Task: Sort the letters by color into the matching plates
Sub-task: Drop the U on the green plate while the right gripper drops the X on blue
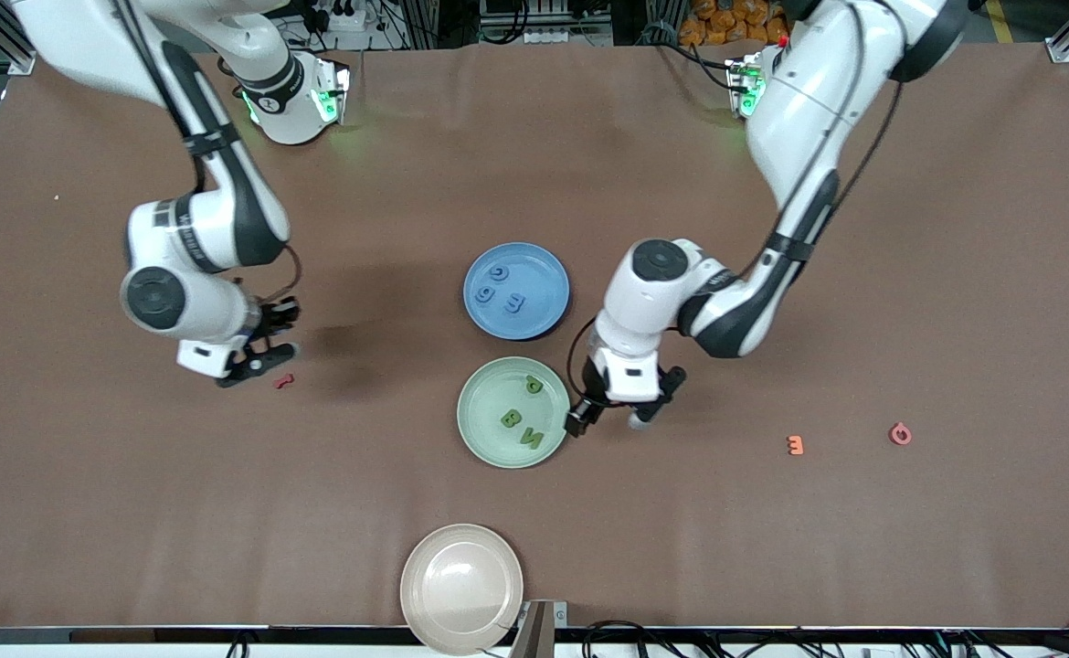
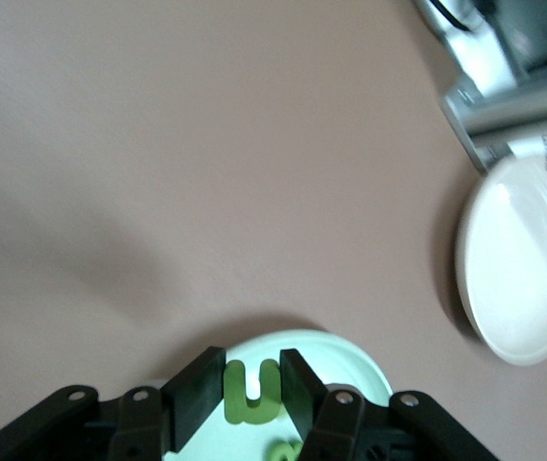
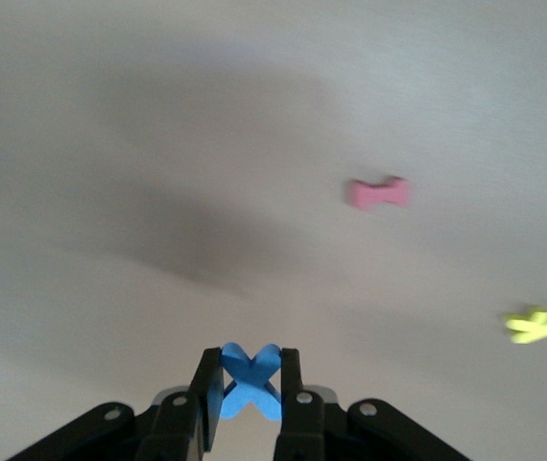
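Table covering (image 1: 534, 146): brown, matt, cloth-like, faint creases near the blue plate (image 1: 539, 311).
Blue plate: smooth plastic, dull sheen.
Mint green plate (image 1: 484, 420), just beside the blue plate: same smooth plastic, low gloss.
Cream plate (image 1: 461, 585): glossiest, bright glare patch.
Green U letter (image 2: 251, 392) and blue X piece (image 3: 250, 380): matt, soft-looking foam, no shine.
Gripper fingers (image 2: 194, 396): matt black plastic.
Arm shells (image 1: 804, 100): glossy white plastic, black joints.

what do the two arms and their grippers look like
Both arms are glossy white with rounded shells, black joint bands and thin black cables running alongside. Green lights glow at both bases. The left gripper and right gripper are black, with flat two-finger pads on white wrist blocks.
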Available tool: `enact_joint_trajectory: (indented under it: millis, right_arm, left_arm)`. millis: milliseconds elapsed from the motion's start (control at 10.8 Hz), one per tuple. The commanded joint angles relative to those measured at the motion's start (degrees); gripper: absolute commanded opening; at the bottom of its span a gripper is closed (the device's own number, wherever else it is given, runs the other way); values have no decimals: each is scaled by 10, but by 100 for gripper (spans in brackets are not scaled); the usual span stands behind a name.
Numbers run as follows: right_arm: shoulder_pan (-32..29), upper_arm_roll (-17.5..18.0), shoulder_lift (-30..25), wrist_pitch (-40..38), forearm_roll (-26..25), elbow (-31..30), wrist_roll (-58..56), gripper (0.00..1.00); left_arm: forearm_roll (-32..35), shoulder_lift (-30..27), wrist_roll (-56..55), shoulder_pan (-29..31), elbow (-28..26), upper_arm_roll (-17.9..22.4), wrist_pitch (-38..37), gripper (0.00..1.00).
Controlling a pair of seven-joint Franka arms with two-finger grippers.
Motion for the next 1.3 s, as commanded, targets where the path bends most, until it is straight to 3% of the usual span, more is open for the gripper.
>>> enact_joint_trajectory:
  millis: [0, 93, 185, 278, 556, 741, 926, 1204]
  right_arm:
    - [46, 48, 10, -5, 9, 11, 178, 0]
    - [61, 58, 17, -3, 10, 19, 221, 0]
    - [76, 63, 27, -1, 10, 27, 261, 0]
    - [89, 77, 40, 7, 10, 36, 309, 0]
    - [120, 123, 96, 53, 10, 72, 469, 0]
    - [142, 133, 129, 53, 10, 113, 544, 0]
    - [151, 151, 152, 53, 10, 142, 602, 0]
    - [177, 165, 198, 53, 10, 191, 682, 0]
  left_arm:
    - [-15, 23, -4, -100, 19, 92, 65, 0]
    - [-13, 26, -4, -107, 22, 95, 67, 0]
    - [-11, 26, 0, -108, 26, 96, 67, 78]
    - [-9, 22, 2, -108, 27, 103, 65, 100]
    - [11, 7, 6, -110, 23, 139, 33, 100]
    - [33, -5, 72, -73, 20, 145, -21, 100]
    - [24, -23, 204, -19, 20, 132, -71, 100]
    - [-36, -40, 442, 79, 25, 67, -175, 100]
